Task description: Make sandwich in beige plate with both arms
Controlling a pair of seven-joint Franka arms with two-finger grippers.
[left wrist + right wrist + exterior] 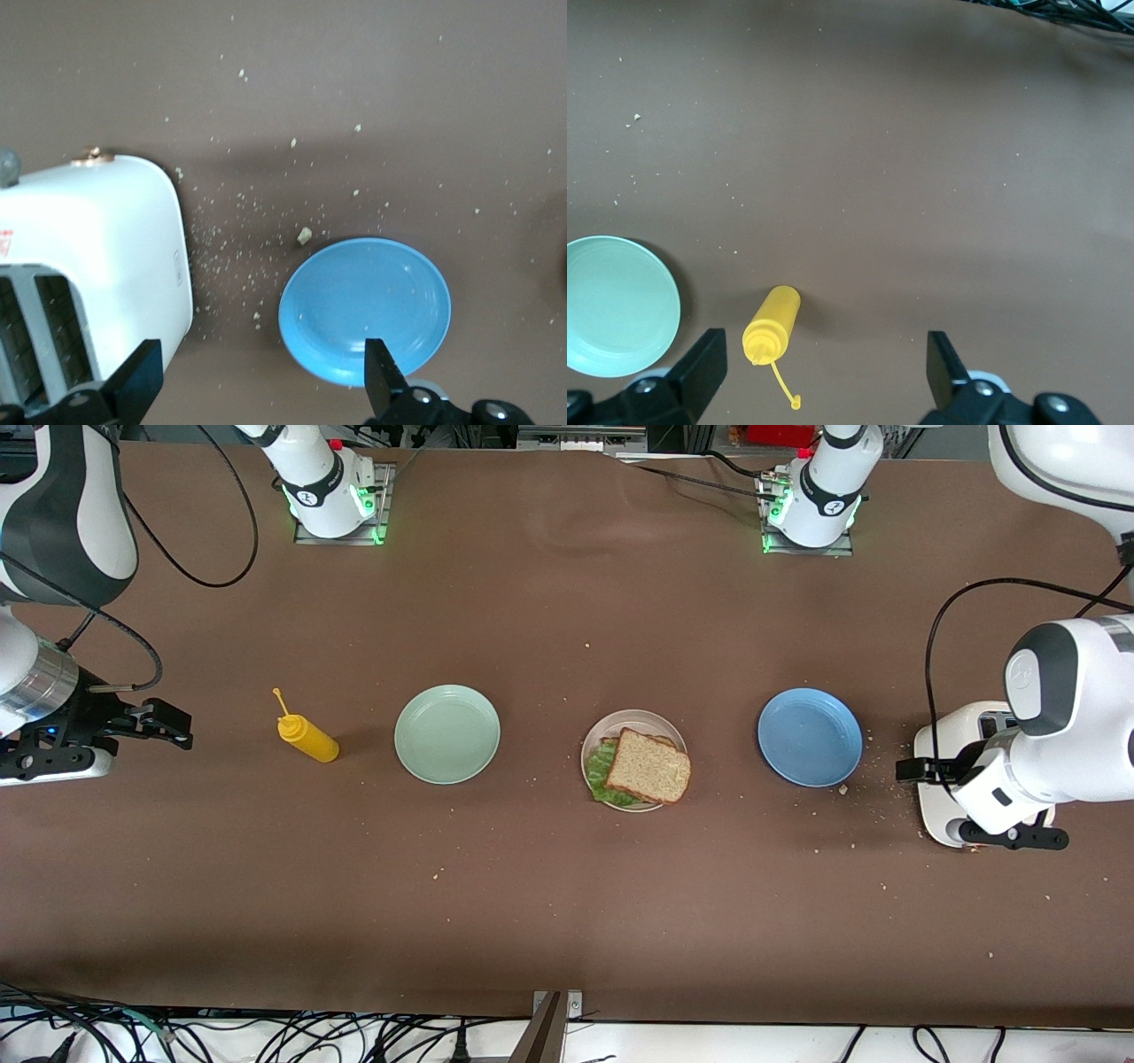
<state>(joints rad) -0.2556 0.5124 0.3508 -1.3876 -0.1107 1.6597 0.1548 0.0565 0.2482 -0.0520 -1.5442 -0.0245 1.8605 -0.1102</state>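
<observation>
Two bread slices with lettuce form the sandwich, resting on the beige plate between the green plate and blue plate. Left gripper over the toaster, apparently its edge, open wide, empty. Right gripper near the mustard bottle, open wide, empty.

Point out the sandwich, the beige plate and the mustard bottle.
sandwich [649,766]: front view, middle of the top bread slice.
beige plate [631,718]: front view, bare rim farthest from the camera.
mustard bottle [310,739]: front view, middle of its yellow body.
</observation>
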